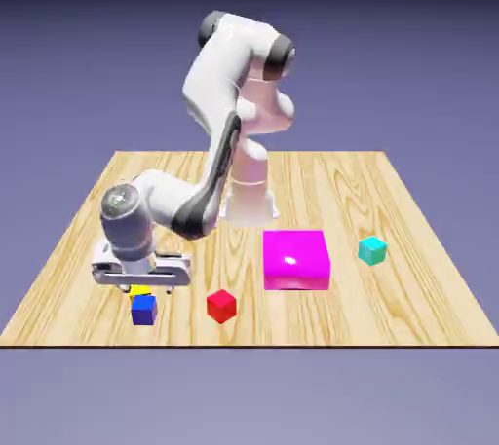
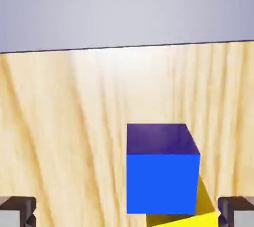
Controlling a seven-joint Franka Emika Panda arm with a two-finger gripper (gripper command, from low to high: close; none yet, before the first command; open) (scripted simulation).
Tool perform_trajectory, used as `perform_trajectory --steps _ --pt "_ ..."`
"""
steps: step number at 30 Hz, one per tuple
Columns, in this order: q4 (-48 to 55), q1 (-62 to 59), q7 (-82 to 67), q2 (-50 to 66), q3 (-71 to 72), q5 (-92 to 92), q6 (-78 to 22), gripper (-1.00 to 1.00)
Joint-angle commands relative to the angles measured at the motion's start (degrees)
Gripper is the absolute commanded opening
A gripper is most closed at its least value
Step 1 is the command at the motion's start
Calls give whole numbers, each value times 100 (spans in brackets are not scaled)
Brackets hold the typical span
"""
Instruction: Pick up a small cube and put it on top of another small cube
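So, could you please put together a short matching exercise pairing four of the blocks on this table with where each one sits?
Things:
1. blue cube
2. red cube
3. magenta block
4. teal cube

Places:
A. farthest toward the exterior view's right
B. under the gripper, touching the yellow cube
C. biggest, near mid-table
D. alone near the front edge

Pairs: 1-B, 2-D, 3-C, 4-A

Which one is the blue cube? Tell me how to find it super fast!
Find the wooden table and follow the white robot arm down to its hand near the front edge, on the exterior view's left. The blue cube sits just below that hand, beside the yellow cube. It is the only dark blue one; its nearest small neighbour, the yellow cube, is yellow.
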Motion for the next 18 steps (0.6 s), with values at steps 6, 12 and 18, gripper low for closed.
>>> perform_trajectory --steps 6,12,18 --pt "-241 -189 -202 606 271 346 730 0" --pt "-79 22 -54 -87 -81 -113 -48 -100" --pt "-959 91 -195 -1161 -330 -947 58 -100"
